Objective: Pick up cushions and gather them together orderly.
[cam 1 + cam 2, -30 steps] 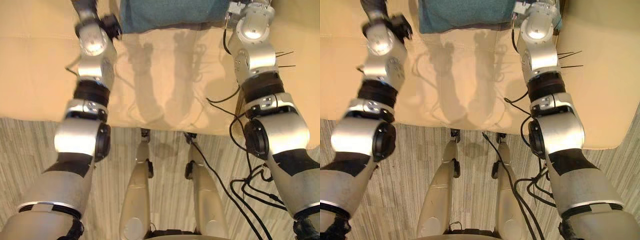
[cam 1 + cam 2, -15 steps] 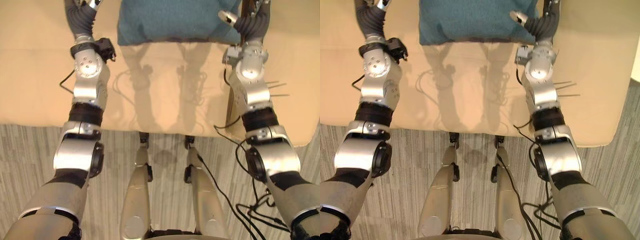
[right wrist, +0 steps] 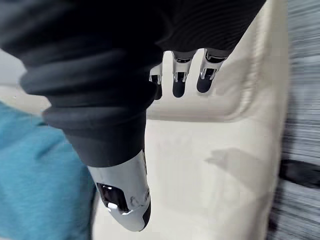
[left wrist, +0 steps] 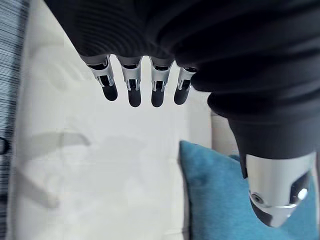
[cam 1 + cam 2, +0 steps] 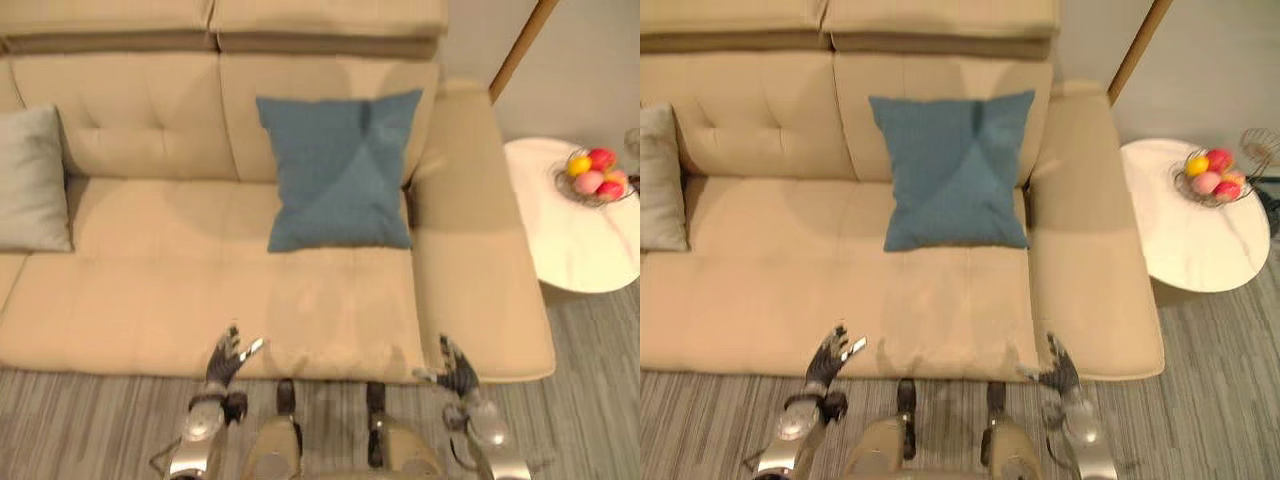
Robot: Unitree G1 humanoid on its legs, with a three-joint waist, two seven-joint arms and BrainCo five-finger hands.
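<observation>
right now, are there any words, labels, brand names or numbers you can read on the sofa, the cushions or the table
None: no text, label, number or sign can be read here.
The blue cushion, grey cushion, sofa, side table and wire bowl of fruit all show plain surfaces without print.
The left hand and right hand, open by the sofa's front edge, carry no readable marks.
</observation>
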